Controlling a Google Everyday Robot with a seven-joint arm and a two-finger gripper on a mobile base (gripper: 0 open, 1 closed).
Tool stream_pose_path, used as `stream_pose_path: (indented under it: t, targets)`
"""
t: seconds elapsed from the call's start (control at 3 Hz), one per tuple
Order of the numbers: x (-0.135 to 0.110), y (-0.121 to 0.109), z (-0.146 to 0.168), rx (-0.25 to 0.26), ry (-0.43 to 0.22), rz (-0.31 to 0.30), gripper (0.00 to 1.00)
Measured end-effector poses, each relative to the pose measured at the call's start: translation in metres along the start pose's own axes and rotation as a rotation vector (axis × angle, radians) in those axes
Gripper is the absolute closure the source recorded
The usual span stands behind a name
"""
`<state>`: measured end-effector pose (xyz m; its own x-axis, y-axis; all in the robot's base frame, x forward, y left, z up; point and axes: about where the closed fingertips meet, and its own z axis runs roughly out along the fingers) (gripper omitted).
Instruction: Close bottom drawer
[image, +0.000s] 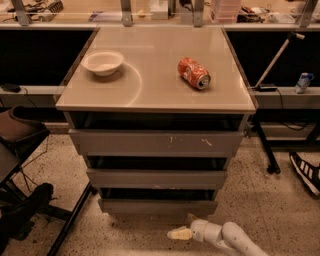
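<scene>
The bottom drawer (158, 206) is the narrowest grey front, lowest on the cabinet, and it sits pushed in with only a thin dark gap above it. The mid-width drawer front (156, 178) and the widest, white-scratched front (156, 142) are above it. My gripper (183, 229) is at the frame's bottom, just below and in front of the bottom drawer's right half, on a white arm coming in from the lower right. It points left along the floor.
A white bowl (102, 62) and a red can on its side (194, 73) lie on the cabinet top (155, 95). A dark chair (20, 150) stands at left. A black stand leg (265, 150) and a shoe (306, 171) are at right.
</scene>
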<state>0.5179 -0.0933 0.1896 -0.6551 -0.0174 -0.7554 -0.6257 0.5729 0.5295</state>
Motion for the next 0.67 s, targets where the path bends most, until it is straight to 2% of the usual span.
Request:
stream_pose_path:
  t: [0.33, 0.67]
  targets:
    - [-0.055, -0.009, 0.011, 0.031, -0.067, -0.024, 0.00]
    - [-0.078, -0.012, 0.012, 0.051, -0.108, -0.026, 0.00]
